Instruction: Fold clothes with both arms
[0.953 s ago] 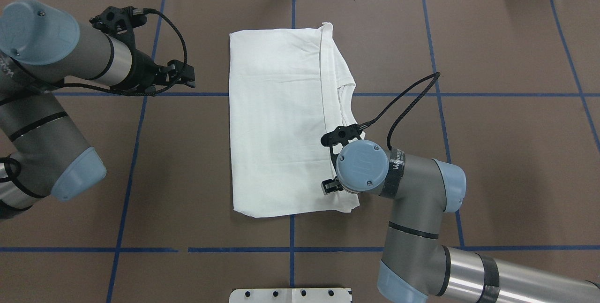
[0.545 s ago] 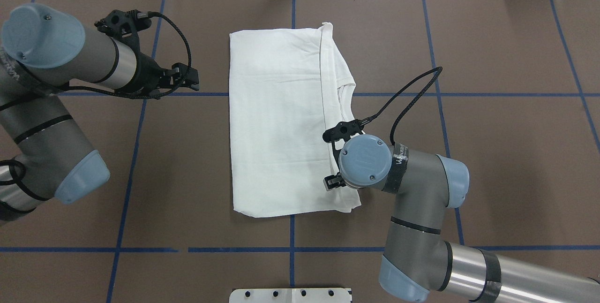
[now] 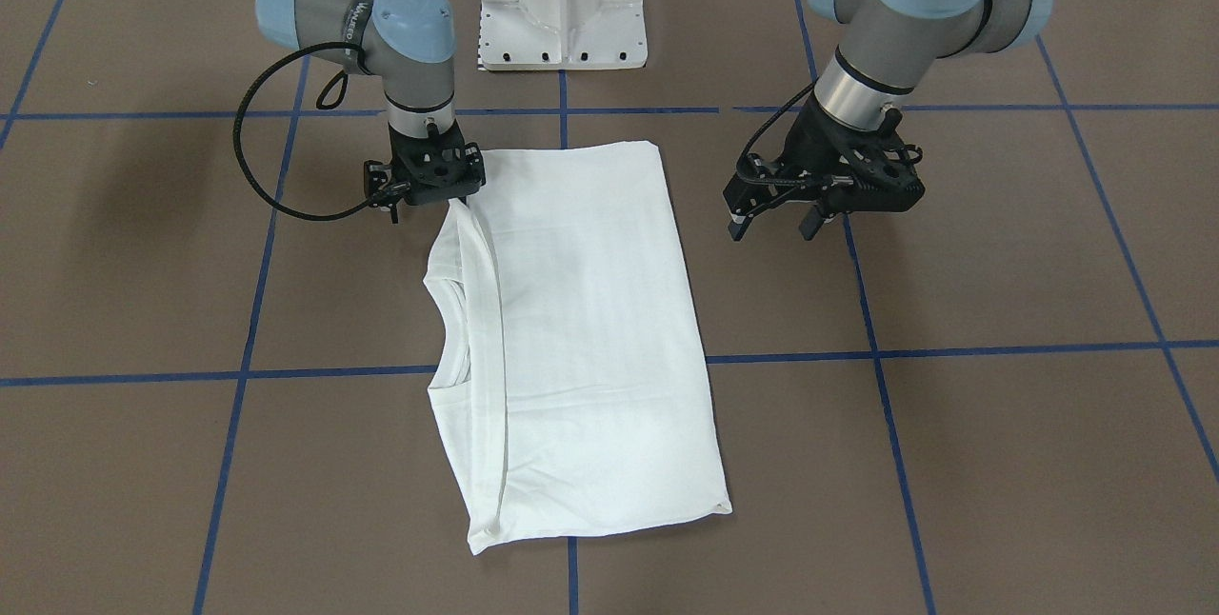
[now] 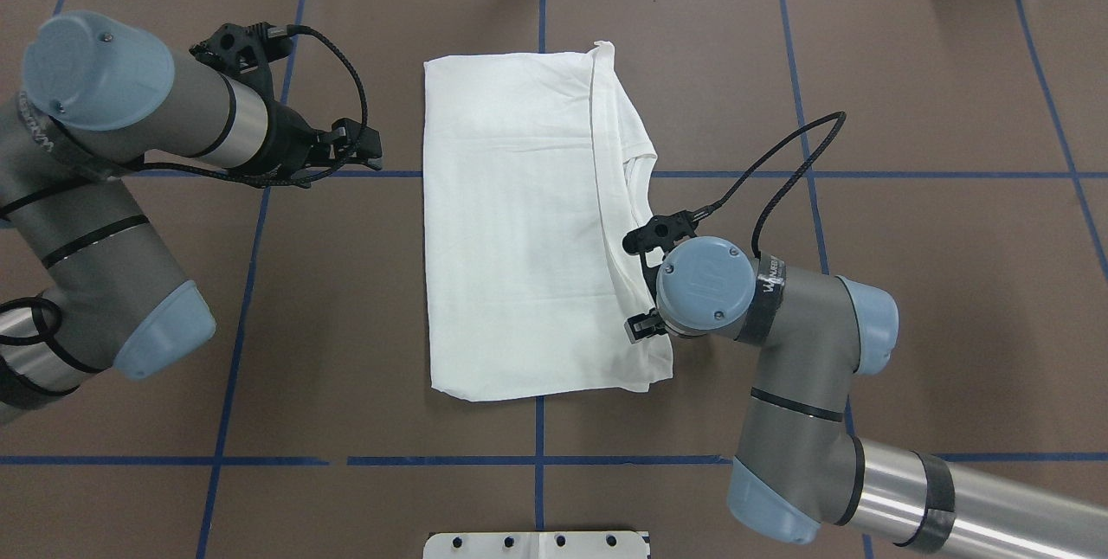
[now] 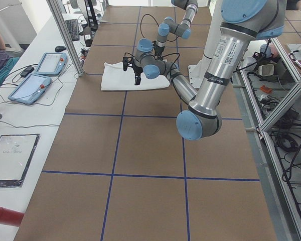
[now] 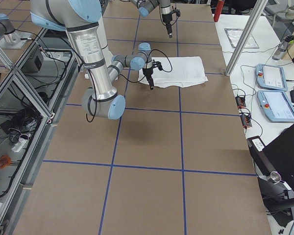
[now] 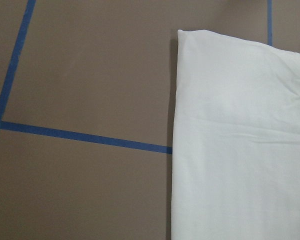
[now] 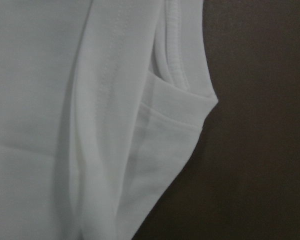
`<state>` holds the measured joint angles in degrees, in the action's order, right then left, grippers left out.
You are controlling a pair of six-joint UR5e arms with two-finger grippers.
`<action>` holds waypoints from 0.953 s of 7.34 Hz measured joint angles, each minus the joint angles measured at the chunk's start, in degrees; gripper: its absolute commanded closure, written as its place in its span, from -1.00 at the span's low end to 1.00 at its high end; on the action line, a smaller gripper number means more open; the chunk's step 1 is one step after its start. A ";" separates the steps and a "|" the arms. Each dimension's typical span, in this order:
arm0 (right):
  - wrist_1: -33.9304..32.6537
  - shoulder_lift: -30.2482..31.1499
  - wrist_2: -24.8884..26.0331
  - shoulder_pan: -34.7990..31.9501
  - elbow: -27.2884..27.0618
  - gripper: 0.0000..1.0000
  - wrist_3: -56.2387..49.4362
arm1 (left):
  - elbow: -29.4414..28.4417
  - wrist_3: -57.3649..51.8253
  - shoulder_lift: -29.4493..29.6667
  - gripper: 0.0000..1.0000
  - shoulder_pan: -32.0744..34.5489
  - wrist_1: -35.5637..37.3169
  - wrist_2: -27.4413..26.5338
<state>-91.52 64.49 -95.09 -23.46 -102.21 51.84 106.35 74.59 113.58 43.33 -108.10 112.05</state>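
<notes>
One brown table [image 4: 952, 325] carries the folded white shirt [image 4: 511, 230] at its middle. We see the left fingers [image 3: 734, 223] apart, off the cloth; the right fingers [image 3: 465, 200] stand at its collar-side edge, and we cannot tell their grip.

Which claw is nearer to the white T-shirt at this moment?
Right. The right claw is at the collar-side edge of the T-shirt; the left claw hangs apart from the opposite edge, over the table.
</notes>
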 measured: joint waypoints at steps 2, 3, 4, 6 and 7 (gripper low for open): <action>0.37 4.22 -0.53 -1.27 -2.67 -1.00 -2.10 | -0.06 0.78 0.40 -1.00 -0.78 0.06 -0.11; 0.56 5.46 -0.59 -1.53 -3.42 -1.00 -2.41 | -0.08 1.00 0.52 -1.00 -1.01 0.08 -0.14; 0.64 5.64 -0.98 -2.10 -4.12 -1.00 -2.50 | -0.09 1.05 0.55 -1.00 -1.09 0.08 -0.14; 0.72 4.57 -3.79 -4.47 -6.05 -1.00 -2.18 | -0.04 1.15 0.49 -1.00 -1.47 0.07 -0.01; 0.71 4.22 -5.15 -5.43 -7.85 -1.00 -1.50 | 0.24 2.70 0.27 -1.00 -2.87 -0.07 0.03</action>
<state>-90.81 68.71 -100.25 -28.89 -110.06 50.34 106.59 77.30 113.86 40.46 -108.17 112.08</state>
